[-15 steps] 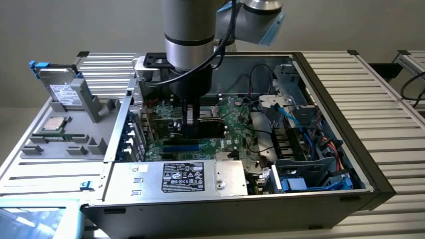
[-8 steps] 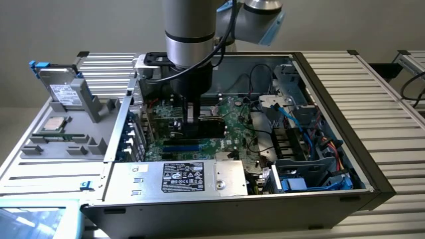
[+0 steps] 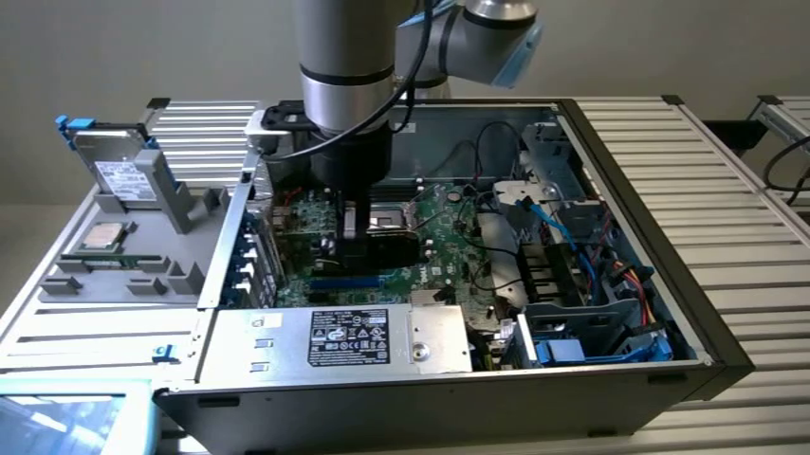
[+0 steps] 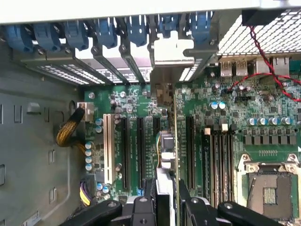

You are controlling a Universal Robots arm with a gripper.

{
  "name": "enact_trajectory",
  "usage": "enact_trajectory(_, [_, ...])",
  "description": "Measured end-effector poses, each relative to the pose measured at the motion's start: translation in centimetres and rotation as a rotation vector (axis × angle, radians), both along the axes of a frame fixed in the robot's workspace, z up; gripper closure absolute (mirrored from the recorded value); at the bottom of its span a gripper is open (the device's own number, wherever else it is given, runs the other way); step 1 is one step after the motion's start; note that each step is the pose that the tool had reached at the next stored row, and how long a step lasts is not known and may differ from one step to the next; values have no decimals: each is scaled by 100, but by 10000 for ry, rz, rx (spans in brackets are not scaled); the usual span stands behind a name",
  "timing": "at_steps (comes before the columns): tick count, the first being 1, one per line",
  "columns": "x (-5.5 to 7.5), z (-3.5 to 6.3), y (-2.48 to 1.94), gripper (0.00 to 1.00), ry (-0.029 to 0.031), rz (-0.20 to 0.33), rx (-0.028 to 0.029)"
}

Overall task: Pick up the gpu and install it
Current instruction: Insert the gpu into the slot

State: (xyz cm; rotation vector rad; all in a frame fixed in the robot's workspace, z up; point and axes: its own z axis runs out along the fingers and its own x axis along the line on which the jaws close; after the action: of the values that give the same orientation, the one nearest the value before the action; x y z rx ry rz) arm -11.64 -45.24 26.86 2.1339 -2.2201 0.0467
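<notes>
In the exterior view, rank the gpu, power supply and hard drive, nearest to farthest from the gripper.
1. gpu, held in the gripper.
2. power supply, inside the case, at its camera-side wall.
3. hard drive, outside the case, exterior view's left.

— Is that board in the case all green?
— The motherboard (image 3: 431,261) is green, speckled with silver capacitor tops. Its slots (image 4: 124,150) are black, beside a white slot (image 4: 107,146). The gpu (image 3: 390,250) shows a black face, and the gripper (image 4: 167,197) is black as well.
— And the blue bits?
— Blue clips (image 4: 103,28), and a blue drive caddy (image 3: 563,349) at four o'clock of the board in the exterior view. There's a red-and-black twisted wire pair (image 4: 263,52) too.
— The box at six o'clock?
— A silver power supply (image 3: 360,338), its black label printed in white. At nine o'clock there's a silver hard drive (image 3: 127,175), white-labelled, on a grey tray (image 3: 120,275). The table (image 3: 746,190) is pale, ribbed in stripes.
</notes>
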Motion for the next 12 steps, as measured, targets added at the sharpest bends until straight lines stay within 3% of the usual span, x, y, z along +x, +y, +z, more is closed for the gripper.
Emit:
enact_trajectory(9, [-97,-157,-1,71,1,-55,22])
enact_trajectory(12, [-125,-175,1,71,25,-119,25])
